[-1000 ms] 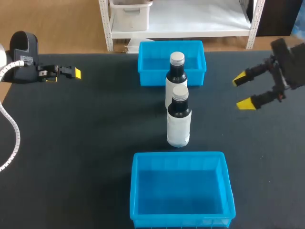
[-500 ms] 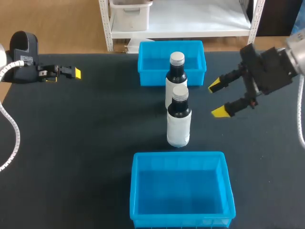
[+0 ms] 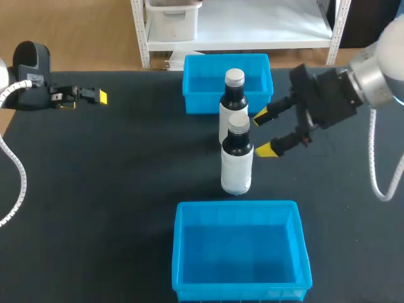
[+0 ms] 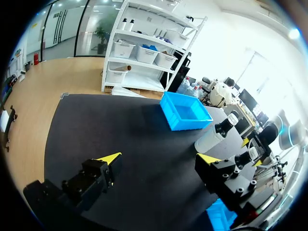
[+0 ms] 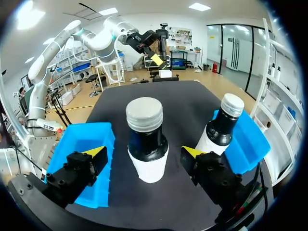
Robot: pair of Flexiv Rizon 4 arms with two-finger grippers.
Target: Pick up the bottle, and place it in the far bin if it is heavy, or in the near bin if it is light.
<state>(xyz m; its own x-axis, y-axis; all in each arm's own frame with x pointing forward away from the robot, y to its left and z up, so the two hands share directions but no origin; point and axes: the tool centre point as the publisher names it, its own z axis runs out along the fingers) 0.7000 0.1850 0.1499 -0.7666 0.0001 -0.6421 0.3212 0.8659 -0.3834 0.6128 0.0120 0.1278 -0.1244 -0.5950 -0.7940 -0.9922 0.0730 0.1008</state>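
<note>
I'm in the approach step, and nothing is picked up yet. My right claw (image 3: 263, 134) hangs just beside the nearer bottle (image 3: 237, 161), on its right. The fingers are spread wide and hold nothing. From the right wrist, that bottle stands upright straight ahead, lined up with the gap between the yellow tips and untouched.

It stands on the tabletop (image 3: 113, 189) between the near bin (image 3: 180, 252) and the far bin (image 3: 196, 101). A second bottle (image 3: 233, 101) stands upright close behind it, in front of the far bin. My left claw (image 3: 95, 96) sits well off near the tabletop's left edge, likewise wide open and empty.

Next, I judge, I need to push the right claw forward until its fingers flank the nearer bottle. Then I close on it and lift to feel its weight. The tight spot is the second bottle: the far finger has to slip between the two without knocking either over.
</note>
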